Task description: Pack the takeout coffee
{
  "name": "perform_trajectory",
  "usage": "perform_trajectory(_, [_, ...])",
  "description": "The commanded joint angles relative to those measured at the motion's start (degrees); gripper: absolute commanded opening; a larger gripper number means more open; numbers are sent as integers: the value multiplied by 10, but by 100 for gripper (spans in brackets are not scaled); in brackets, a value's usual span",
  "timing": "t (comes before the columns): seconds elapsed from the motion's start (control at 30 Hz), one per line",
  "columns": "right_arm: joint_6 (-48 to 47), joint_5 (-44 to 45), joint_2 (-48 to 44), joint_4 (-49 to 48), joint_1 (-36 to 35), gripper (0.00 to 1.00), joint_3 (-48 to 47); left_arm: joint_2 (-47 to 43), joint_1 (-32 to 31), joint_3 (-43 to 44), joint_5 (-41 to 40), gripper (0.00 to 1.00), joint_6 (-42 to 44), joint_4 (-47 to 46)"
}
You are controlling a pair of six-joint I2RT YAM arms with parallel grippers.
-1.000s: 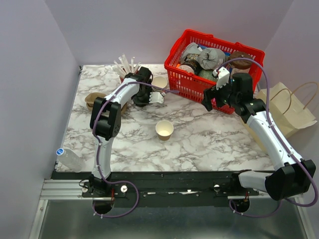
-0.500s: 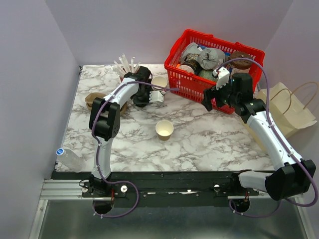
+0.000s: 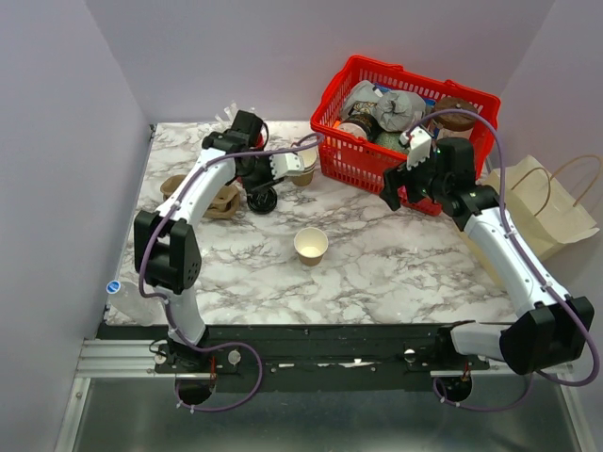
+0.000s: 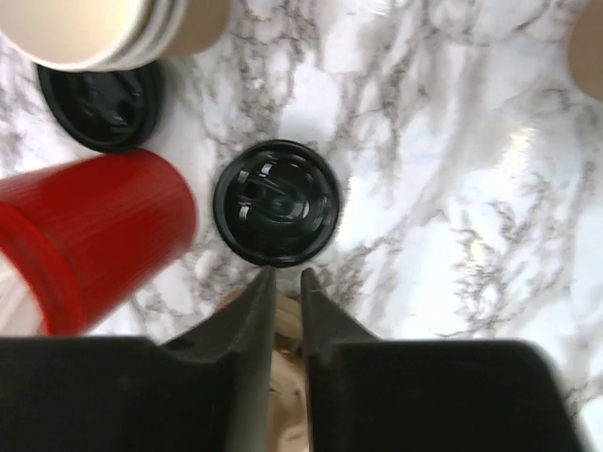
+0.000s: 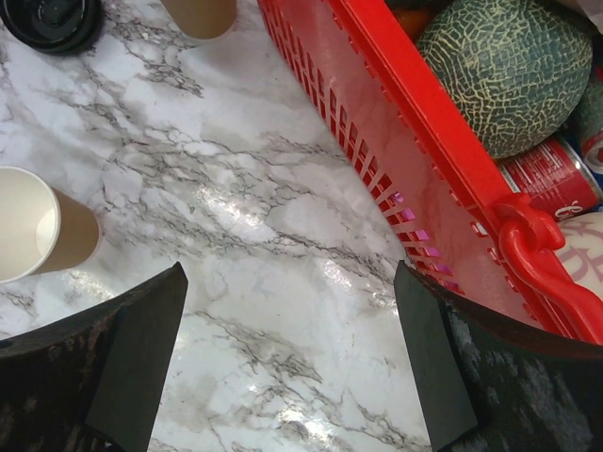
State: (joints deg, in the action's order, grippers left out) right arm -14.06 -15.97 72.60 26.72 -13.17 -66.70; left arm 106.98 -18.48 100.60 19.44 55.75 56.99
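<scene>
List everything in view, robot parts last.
takeout cup: one, brown kraft, upright, centre of the table.
lids: two, black, flat on the marble.
red cup: one, red, beside the lids.
stacked paper cups: one stack, cream, beside the lids.
basket: one, red, far right, full.
paper bag: one, tan, right of the table.
plastic bottle: one, clear, near-left edge.
brown paper items: two, brown, far left.
left gripper: black fingers, shut, by a lid.
right gripper: black fingers, open, beside the basket.
</scene>
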Motion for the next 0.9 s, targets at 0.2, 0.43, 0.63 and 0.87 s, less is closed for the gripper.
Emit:
perform_trajectory(0.2, [-3, -15, 9, 6, 0, 100, -18, 11, -10, -109, -6, 47, 43, -57])
perform_trajectory(0.43, [-3, -17, -6, 6, 0, 100, 4, 56, -12, -88, -34, 49, 25, -113])
perform_trajectory(0.63, [-5, -11, -8, 6, 0, 100, 3, 97, -6, -19, -88, 48, -112, -149])
perform_trajectory(0.87, [-10, -6, -8, 5, 0, 100, 4, 76, -2, -18, -131, 48, -276, -165])
